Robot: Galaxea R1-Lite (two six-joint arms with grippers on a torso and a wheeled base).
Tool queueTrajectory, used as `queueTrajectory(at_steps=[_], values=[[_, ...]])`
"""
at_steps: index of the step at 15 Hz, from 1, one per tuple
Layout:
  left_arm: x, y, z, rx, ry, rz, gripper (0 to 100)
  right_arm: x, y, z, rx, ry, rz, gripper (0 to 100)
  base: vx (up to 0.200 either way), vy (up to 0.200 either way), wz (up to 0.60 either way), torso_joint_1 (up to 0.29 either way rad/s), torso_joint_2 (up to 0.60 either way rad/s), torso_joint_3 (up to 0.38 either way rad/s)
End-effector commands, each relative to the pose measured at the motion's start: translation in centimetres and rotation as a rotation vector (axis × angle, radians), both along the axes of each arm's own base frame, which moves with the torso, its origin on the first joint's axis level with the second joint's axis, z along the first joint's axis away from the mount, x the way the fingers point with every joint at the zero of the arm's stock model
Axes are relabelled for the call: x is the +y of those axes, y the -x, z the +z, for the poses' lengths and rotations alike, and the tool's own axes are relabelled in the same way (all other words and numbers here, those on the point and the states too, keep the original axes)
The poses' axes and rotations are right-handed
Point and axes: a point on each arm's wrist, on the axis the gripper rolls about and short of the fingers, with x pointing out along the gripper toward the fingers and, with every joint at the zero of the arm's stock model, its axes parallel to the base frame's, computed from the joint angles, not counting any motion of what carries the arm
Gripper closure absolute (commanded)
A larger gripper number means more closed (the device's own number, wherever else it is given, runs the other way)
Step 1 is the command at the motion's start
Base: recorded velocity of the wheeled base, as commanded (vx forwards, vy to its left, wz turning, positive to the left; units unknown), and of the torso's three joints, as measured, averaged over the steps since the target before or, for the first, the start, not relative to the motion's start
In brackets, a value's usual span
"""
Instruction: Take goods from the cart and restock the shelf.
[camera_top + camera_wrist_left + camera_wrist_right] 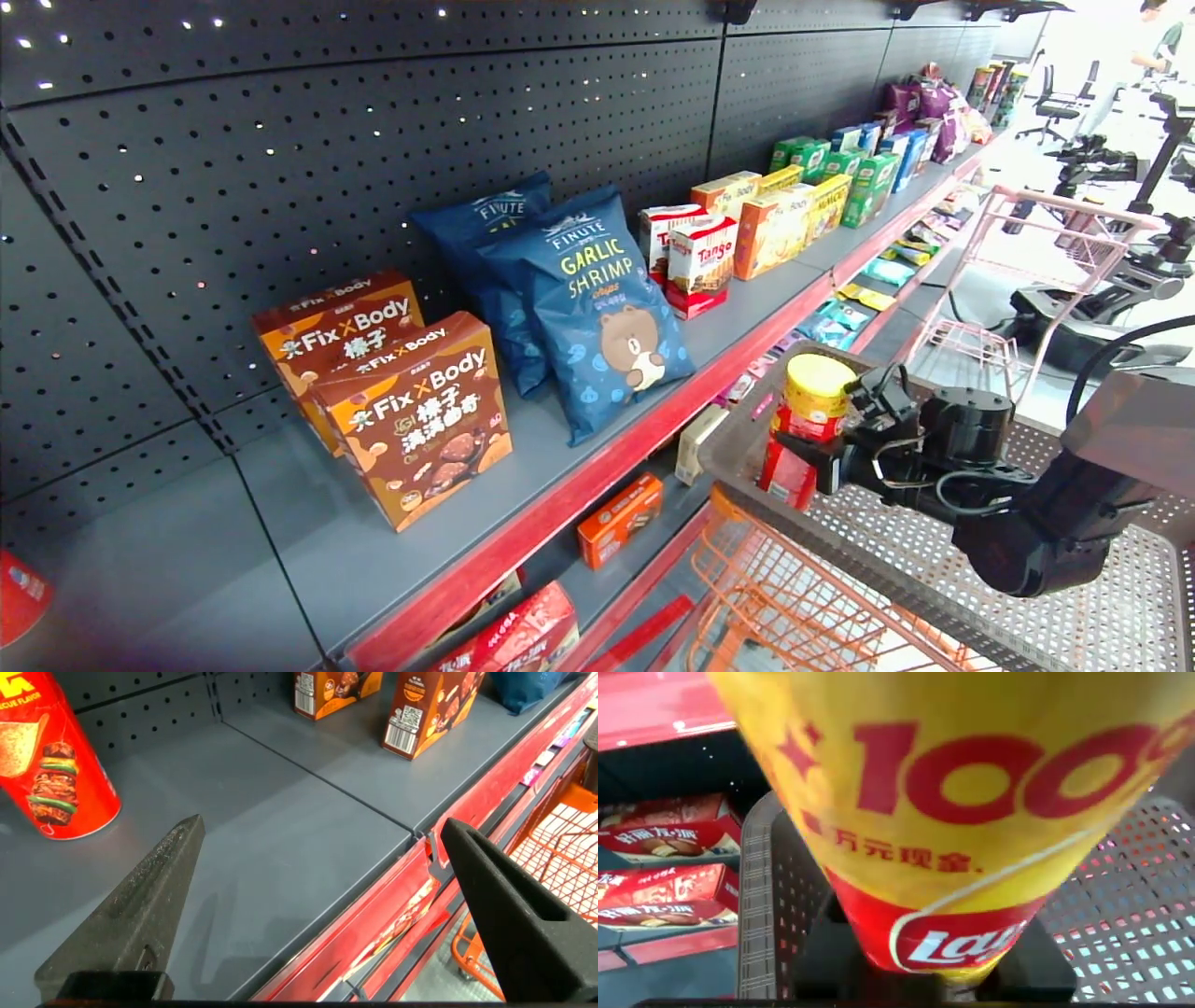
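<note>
Clamping a red-and-yellow chip canister [814, 392] low on its body over the cart [1102, 597] corner nearest the shelf [392, 551], the right gripper [817, 467] risks tipping the tall tube against the shelf's front edge, while the left gripper [322, 831] hangs spread wide above the shelf's left end.

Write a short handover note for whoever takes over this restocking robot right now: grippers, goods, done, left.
Left gripper: open, empty, over bare shelf near a red canister standing on it.
Right gripper: shut on the yellow-lidded canister, upright at the cart tray.
Done: one canister shelved, another gripped.
Left: move the held canister onto the shelf.
</note>
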Motion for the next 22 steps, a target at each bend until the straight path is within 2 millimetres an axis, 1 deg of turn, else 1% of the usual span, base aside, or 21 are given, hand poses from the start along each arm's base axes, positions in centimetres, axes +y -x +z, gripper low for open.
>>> queueTrajectory(at_steps=[1, 2, 3, 4, 5, 7, 8, 9, 10, 11, 12, 13, 14, 17, 21, 22], values=[[0.0, 0.0, 0.0, 0.000, 0.000, 0.000, 0, -0.3, 1.1, 3.7, -0.061, -0.015, -0.019, 100, 0.000, 0.000, 0.00, 0.000, 0.00, 0.000], [0.0, 0.0, 0.0, 0.000, 0.000, 0.000, 0, -0.5, 2.0, 5.9, -0.068, -0.014, -0.052, 100, 0.000, 0.000, 0.00, 0.000, 0.00, 0.000], [0.0, 0.0, 0.0, 0.000, 0.000, 0.000, 0, -0.6, 2.9, 7.5, -0.058, -0.018, -0.089, 100, 0.000, 0.000, 0.00, 0.000, 0.00, 0.000], [0.0, 0.0, 0.0, 0.000, 0.000, 0.000, 0, -0.6, 4.6, 9.5, -0.034, -0.024, -0.142, 100, 0.000, 0.000, 0.00, 0.000, 0.00, 0.000], [0.0, 0.0, 0.0, 0.000, 0.000, 0.000, 0, -0.3, 6.5, 11.4, -0.021, -0.042, -0.167, 100, 0.000, 0.000, 0.00, 0.000, 0.00, 0.000], [0.0, 0.0, 0.0, 0.000, 0.000, 0.000, 0, 0.4, 9.5, 13.5, 0.002, -0.075, -0.208, 100, 0.000, 0.000, 0.00, 0.000, 0.00, 0.000], [0.0, 0.0, 0.0, 0.000, 0.000, 0.000, 0, 1.1, 12.1, 15.1, 0.013, -0.110, -0.242, 100, 0.000, 0.000, 0.00, 0.000, 0.00, 0.000], [0.0, 0.0, 0.0, 0.000, 0.000, 0.000, 0, 1.4, 13.6, 15.9, 0.016, -0.130, -0.281, 100, 0.000, 0.000, 0.00, 0.000, 0.00, 0.000], [0.0, 0.0, 0.0, 0.000, 0.000, 0.000, 0, 1.1, 14.4, 16.0, 0.017, -0.116, -0.357, 100, 0.000, 0.000, 0.00, 0.000, 0.00, 0.000], [0.0, 0.0, 0.0, 0.000, 0.000, 0.000, 0, 0.9, 14.6, 15.9, 0.016, -0.107, -0.395, 100, 0.000, 0.000, 0.00, 0.000, 0.00, 0.000], [0.0, 0.0, 0.0, 0.000, 0.000, 0.000, 0, 0.4, 15.4, 15.8, 0.017, -0.092, -0.451, 100, 0.000, 0.000, 0.00, 0.000, 0.00, 0.000], [0.0, 0.0, 0.0, 0.000, 0.000, 0.000, 0, 0.0, 16.6, 16.0, 0.010, -0.101, -0.434, 100, 0.000, 0.000, 0.00, 0.000, 0.00, 0.000], [0.0, 0.0, 0.0, 0.000, 0.000, 0.000, 0, -0.4, 17.7, 16.3, 0.009, -0.107, -0.400, 100, 0.000, 0.000, 0.60, 0.002, 0.00, 0.002], [0.0, 0.0, 0.0, 0.000, 0.000, 0.000, 0, -1.2, 19.8, 16.7, 0.013, -0.112, -0.364, 100, 0.000, 0.000, 0.60, -0.001, 0.01, 0.002], [0.0, 0.0, 0.0, 0.000, 0.000, 0.000, 0, -1.3, 20.2, 16.8, 0.007, -0.117, -0.361, 100, 0.000, 0.000, 0.60, 0.004, 0.00, 0.000], [0.0, 0.0, 0.0, 0.000, 0.000, 0.000, 0, -1.3, 20.2, 16.5, 0.013, -0.112, -0.361, 100, 0.000, 0.000, 0.60, 0.002, 0.00, 0.007]])
